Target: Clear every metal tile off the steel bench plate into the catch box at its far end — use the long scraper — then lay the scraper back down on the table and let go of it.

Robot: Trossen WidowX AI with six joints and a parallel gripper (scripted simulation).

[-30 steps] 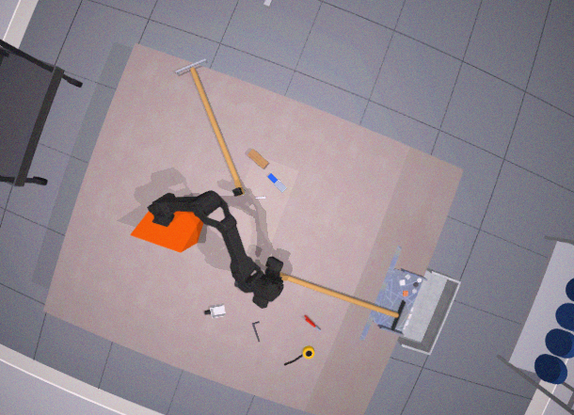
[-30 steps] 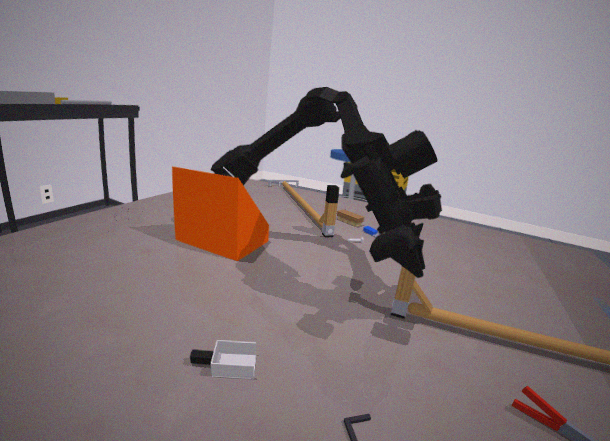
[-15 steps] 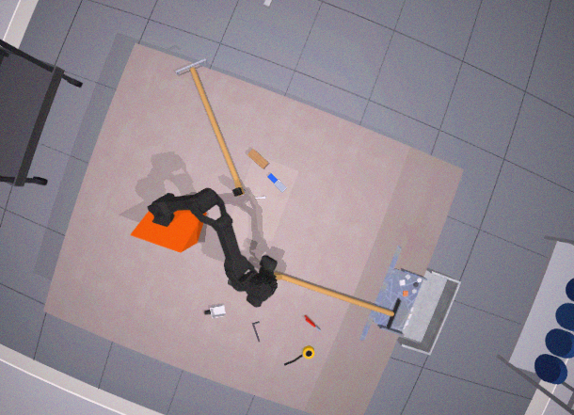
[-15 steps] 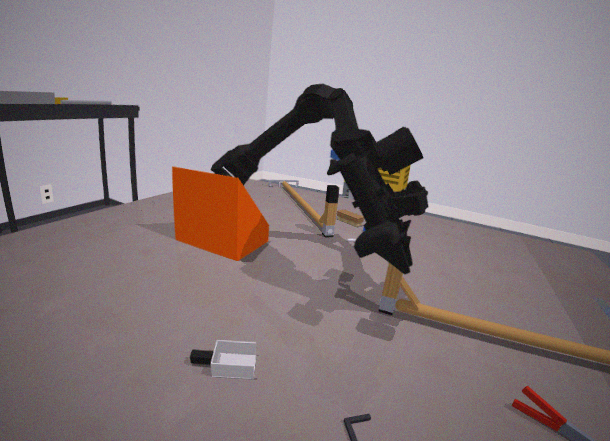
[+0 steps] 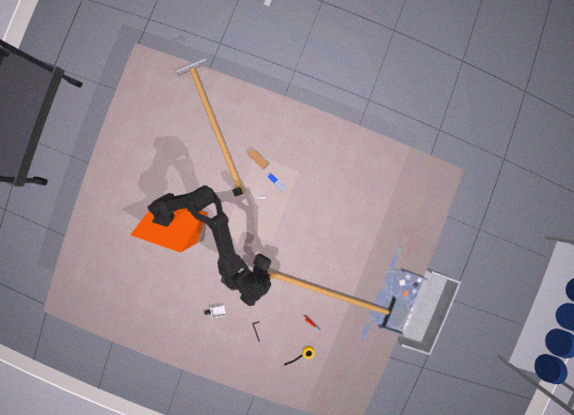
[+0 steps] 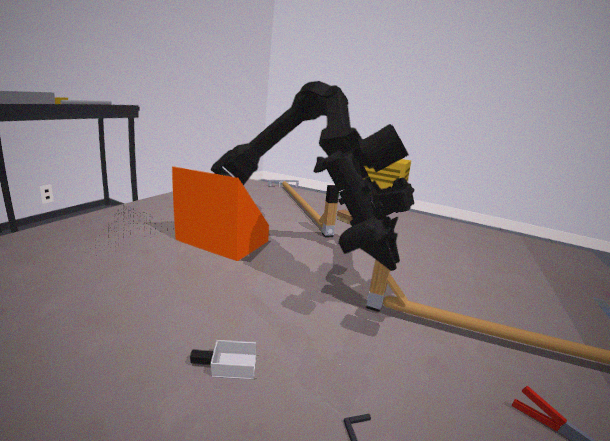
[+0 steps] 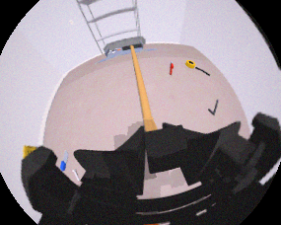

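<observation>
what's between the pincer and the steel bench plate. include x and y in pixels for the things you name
The long scraper's round wooden pole [image 5: 329,293] [image 6: 500,328] [image 7: 141,89] spans from the black pincer [image 5: 268,274] [image 6: 386,263] [image 7: 154,127] to the blue-grey steel plate [image 5: 402,311] [image 7: 119,52], as the top view shows.

We see a red-handled tool [image 5: 310,321] [image 6: 542,410] [image 7: 172,68] nearer the yellow tape roll [image 5: 309,352] [image 7: 190,64] than the white tray [image 5: 217,311] [image 6: 234,368] is.
</observation>
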